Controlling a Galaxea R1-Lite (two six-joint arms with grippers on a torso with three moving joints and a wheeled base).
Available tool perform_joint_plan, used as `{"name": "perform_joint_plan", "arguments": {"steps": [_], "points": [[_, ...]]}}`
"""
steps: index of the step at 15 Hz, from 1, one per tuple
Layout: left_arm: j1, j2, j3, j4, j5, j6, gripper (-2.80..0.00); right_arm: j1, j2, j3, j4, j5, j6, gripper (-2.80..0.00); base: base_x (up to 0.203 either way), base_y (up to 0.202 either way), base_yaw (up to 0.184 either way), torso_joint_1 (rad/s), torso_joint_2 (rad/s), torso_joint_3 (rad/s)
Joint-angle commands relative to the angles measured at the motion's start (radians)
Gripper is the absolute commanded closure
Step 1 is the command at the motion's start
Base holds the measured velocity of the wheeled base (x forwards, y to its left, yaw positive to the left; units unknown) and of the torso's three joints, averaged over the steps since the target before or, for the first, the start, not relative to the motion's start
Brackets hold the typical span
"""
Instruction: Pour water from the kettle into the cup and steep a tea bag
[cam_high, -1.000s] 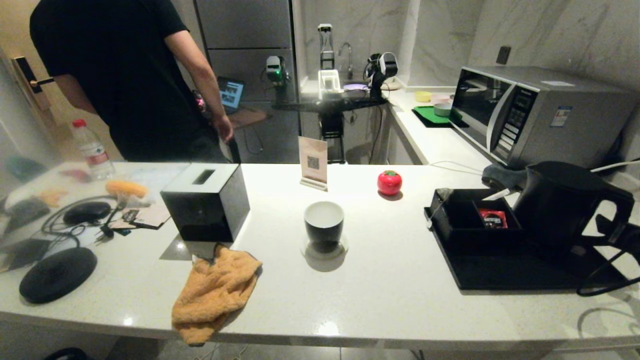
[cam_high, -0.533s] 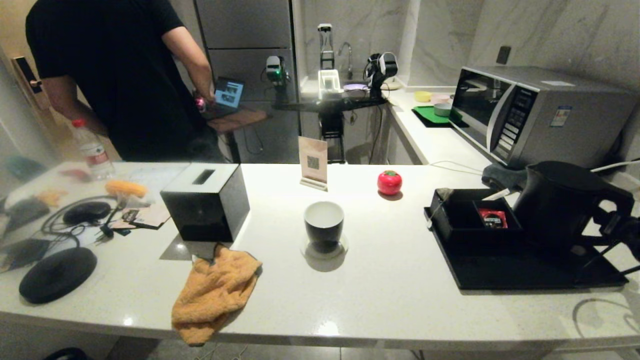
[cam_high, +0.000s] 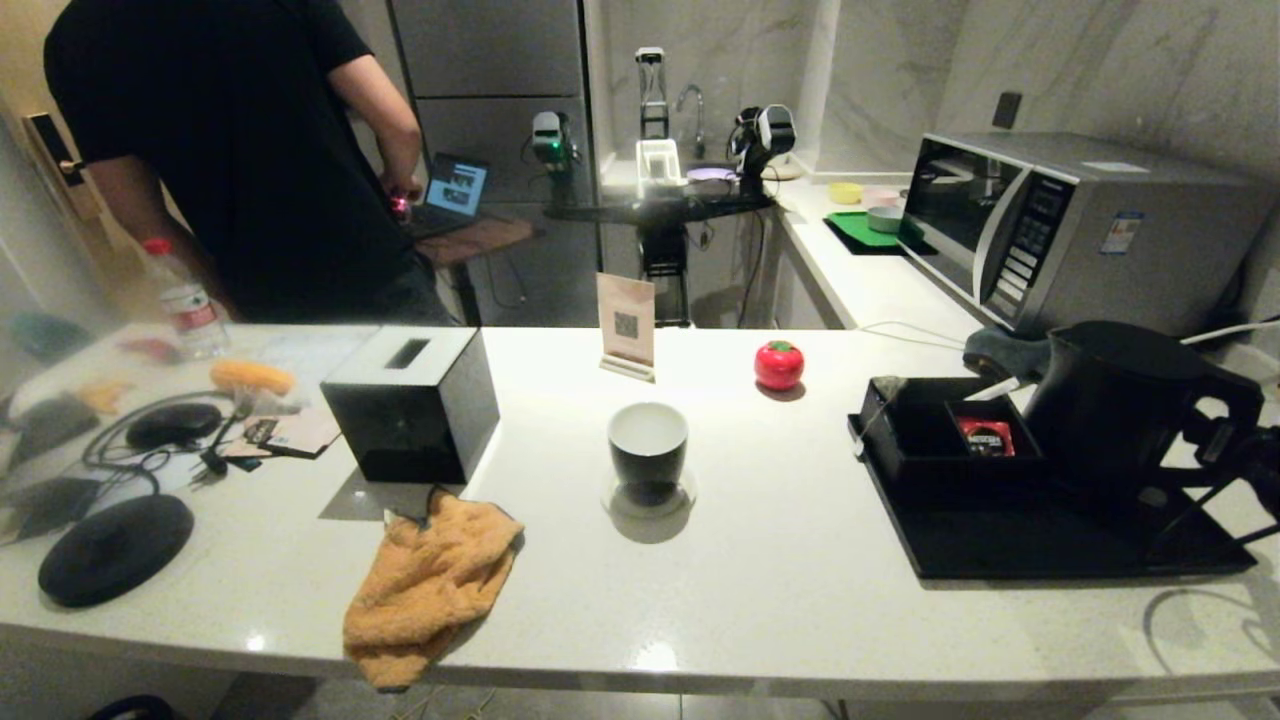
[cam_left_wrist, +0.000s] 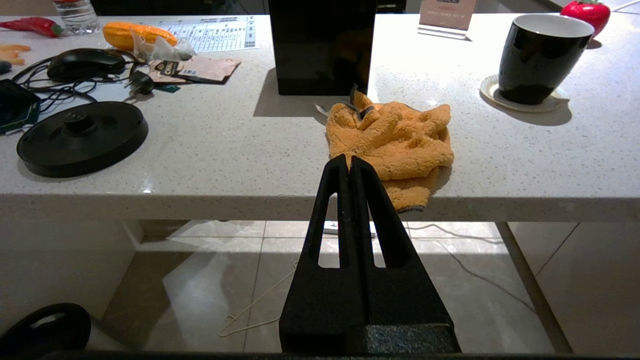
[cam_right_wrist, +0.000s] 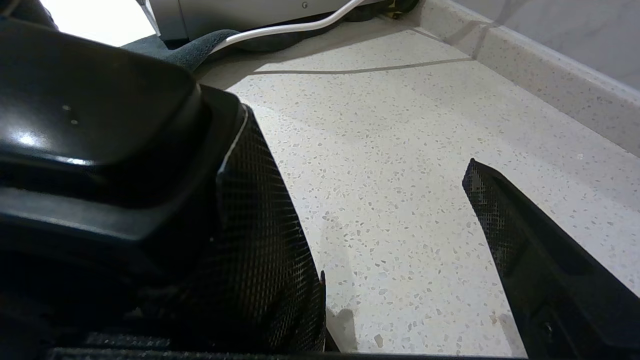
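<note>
The black kettle (cam_high: 1120, 410) stands on a black tray (cam_high: 1000, 545) at the counter's right end. My right gripper (cam_high: 1228, 442) is at its loop handle, open. In the right wrist view the right gripper (cam_right_wrist: 355, 135) has one meshed finger (cam_right_wrist: 260, 225) lying against the kettle's black top (cam_right_wrist: 90, 115), with bare counter between the fingers. The cup (cam_high: 648, 450), black outside and white inside, sits on a small coaster mid-counter, also seen as the cup (cam_left_wrist: 537, 55). My left gripper (cam_left_wrist: 348, 159) is shut and parked below the counter's front edge. The kettle's water is out of view.
A black tissue box (cam_high: 412, 400), an orange cloth (cam_high: 430, 580) over the front edge and the kettle's base disc (cam_high: 115, 548) are on the left. A red sachet (cam_high: 985, 437) lies in a black box. A microwave (cam_high: 1060, 225) stands behind. A person (cam_high: 230, 150) stands beyond the counter.
My right gripper has come up and in against the kettle's handle. The person still faces the laptop behind. The cup and kettle have not moved.
</note>
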Motion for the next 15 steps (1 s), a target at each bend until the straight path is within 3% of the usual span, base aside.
{"name": "perform_joint_plan", "arguments": {"steps": [1,8,15], "points": [[0.0,0.0,0.0,0.0,-0.001,0.0,0.0,0.0,0.001,-0.002,-0.007,-0.002,-0.002,-2.8,0.0,0.0,0.0,0.0,0.0,0.0],[0.0,0.0,0.0,0.0,-0.001,0.0,0.0,-0.003,0.002,-0.002,-0.009,-0.056,-0.026,-2.8,0.0,0.0,0.0,0.0,0.0,0.0],[0.0,0.0,0.0,0.0,0.001,0.0,0.0,-0.003,0.008,-0.059,-0.049,-0.055,-0.017,-2.8,0.0,0.0,0.0,0.0,0.0,0.0]]}}
